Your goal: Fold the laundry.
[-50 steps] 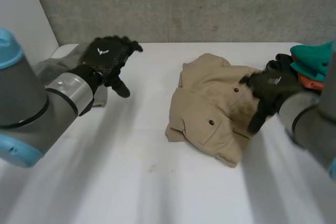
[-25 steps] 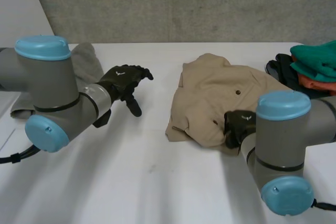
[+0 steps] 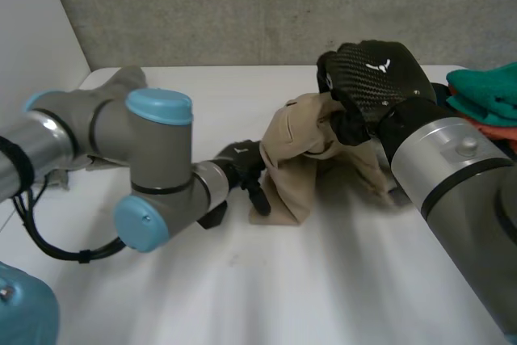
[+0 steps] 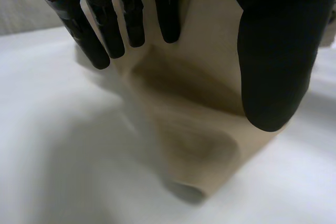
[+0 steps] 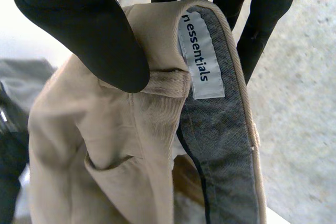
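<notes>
The right hand (image 3: 371, 78) pinches the tan cotton shorts (image 3: 300, 155) up to open them. The loose left hand (image 3: 242, 169) should grab the bottom edge.

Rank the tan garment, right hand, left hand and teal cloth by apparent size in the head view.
1. Tan garment.
2. Right hand, close behind, raised nearer the camera.
3. Teal cloth and left hand look alike, the cloth cut by the view's edge.

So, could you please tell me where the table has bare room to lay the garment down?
The near strip of the white table is bare, as is the back stretch between the crumpled grey cloth and the lifted tan garment. Crowded: the right edge, by the teal, orange and black clothing pile.
</notes>
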`<state>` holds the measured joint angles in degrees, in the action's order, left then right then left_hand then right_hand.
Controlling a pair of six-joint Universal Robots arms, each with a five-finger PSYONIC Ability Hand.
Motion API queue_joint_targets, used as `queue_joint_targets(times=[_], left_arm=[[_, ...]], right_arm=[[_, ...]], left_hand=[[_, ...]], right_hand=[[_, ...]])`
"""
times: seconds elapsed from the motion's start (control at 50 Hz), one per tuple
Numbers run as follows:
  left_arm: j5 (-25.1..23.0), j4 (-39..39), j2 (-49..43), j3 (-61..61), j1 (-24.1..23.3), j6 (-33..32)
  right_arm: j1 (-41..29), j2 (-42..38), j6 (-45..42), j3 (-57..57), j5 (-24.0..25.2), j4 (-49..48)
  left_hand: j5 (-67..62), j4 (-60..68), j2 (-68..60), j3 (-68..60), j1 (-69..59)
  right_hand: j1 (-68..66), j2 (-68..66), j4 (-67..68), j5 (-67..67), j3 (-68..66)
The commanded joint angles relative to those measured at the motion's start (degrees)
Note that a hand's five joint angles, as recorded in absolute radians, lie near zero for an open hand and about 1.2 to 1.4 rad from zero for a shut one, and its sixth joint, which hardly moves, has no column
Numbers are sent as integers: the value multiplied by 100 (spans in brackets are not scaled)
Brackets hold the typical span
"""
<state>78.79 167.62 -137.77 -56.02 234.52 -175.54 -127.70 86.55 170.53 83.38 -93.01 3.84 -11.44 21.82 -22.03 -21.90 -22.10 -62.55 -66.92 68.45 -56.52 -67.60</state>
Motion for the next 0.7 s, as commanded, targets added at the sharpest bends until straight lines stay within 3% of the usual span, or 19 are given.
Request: queue_joint_targets(times=[0.02,0.06,0.12,0.26,0.48,0.6,0.7], left_arm=[[119,-72,5,30,-266,713],[241,-81,154,-67,-258,916],[548,-98,521,-286,-109,1074],[919,-441,1979,-1093,356,1110],[559,-625,4695,-1544,1087,671],[620,-889,5383,-938,1420,188],[673,-1117,5218,-156,1763,-138]], right_arm=[[-150,222,165,-147,37,152],[-106,222,165,-208,20,143],[104,222,148,-287,2,134],[666,309,165,-507,64,161],[1229,793,165,-840,432,187],[1502,846,165,-1166,503,301],[1687,715,165,-1491,617,354]], left_hand=[[-960,921,-900,-913,-894],[-3578,3539,-3518,-3531,-3511],[-5851,5813,-5792,-5804,-5785],[-5856,5818,-5797,-5810,-5790],[-5856,5818,-5797,-5810,-5790],[-5856,5818,-5797,-5810,-5790],[-5856,5818,-5797,-5810,-5790]], right_hand=[[-1745,-1308,1155,-1348,-1240],[-1745,-1308,1155,-1348,-1240],[-1745,-1308,1155,-1348,-1240],[-1745,-1308,1155,-1348,-1240],[-1745,-1308,1155,-1348,-1240],[-1745,-1308,1155,-1348,-1240],[-1745,-1308,1155,-1348,-1240]])
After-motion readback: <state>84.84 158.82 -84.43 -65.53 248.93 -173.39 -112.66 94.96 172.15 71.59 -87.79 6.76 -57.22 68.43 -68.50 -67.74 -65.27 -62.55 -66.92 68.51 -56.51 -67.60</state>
